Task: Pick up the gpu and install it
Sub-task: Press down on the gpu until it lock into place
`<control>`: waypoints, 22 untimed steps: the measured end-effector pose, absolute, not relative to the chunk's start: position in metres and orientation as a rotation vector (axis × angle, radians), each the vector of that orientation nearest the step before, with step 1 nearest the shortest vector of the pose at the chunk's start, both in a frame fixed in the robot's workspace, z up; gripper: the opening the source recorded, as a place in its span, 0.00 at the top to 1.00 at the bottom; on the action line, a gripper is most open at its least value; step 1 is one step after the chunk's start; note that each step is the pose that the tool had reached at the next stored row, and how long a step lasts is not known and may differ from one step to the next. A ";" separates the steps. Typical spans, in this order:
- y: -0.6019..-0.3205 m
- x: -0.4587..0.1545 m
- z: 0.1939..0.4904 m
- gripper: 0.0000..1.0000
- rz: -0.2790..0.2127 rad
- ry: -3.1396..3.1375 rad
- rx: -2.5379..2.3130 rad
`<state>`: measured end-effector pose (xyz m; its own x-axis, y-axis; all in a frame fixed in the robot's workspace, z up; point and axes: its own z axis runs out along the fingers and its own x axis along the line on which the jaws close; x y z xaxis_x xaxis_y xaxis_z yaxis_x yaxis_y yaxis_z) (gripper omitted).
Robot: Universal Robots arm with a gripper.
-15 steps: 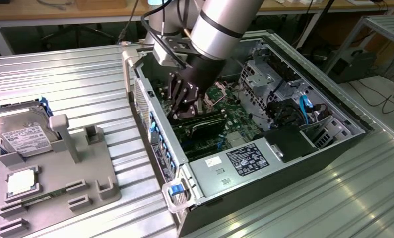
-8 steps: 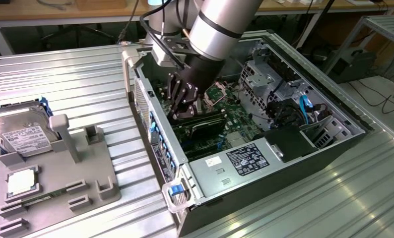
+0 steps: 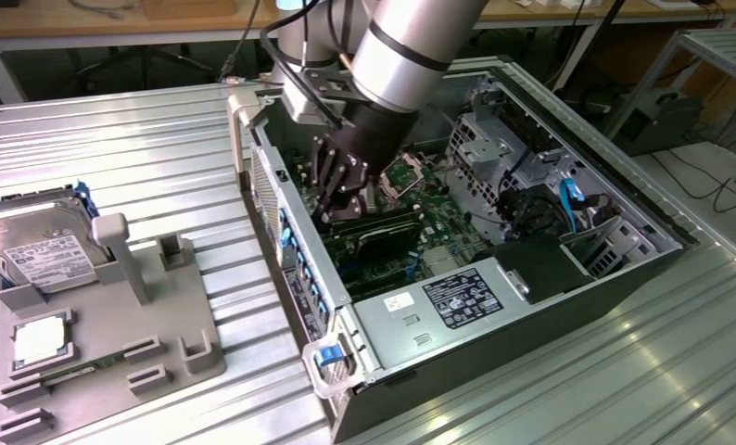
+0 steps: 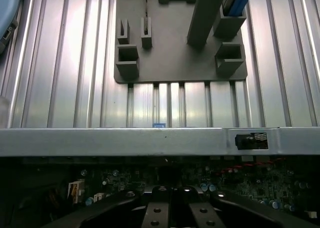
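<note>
One gripper (image 3: pixel 343 209) inside computer case (image 3: pixel 615 199), gpu (image 3: pixel 387 234) partly hidden beside it, grip unclear

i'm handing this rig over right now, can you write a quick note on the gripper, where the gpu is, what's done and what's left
Gripper: down inside the open computer case, just above the motherboard. Its fingers are shut.
Gpu: stands on edge in the case right by the gripper, black cooler facing sideways, across the board. Whether it is fully seated in its slot cannot be told.
Done: the gpu is off the grey parts holder and in the case.
Left: confirm seating, then clear the arm from the case.
On the holder: the hard drive and the CPU chip.
</note>
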<state>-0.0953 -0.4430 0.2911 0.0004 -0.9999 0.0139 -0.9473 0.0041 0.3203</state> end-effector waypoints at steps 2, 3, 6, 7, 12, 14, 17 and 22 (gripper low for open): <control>-0.443 -0.096 0.291 0.89 -0.321 -2.041 2.037; -0.442 -0.096 0.291 0.89 -0.321 -2.041 2.037; -0.441 -0.097 0.291 0.89 -0.319 -2.041 2.036; -0.440 -0.097 0.290 0.89 -0.317 -2.040 2.035; -0.436 -0.097 0.290 0.89 -0.307 -2.038 2.030; -0.435 -0.097 0.290 0.89 -0.304 -2.037 2.028; -0.434 -0.097 0.289 0.89 -0.303 -2.037 2.027; -0.434 -0.095 0.293 0.89 -0.303 -2.036 2.027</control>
<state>-0.0949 -0.4344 0.2930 0.0004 -0.9995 0.0313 -0.9471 0.0097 0.3209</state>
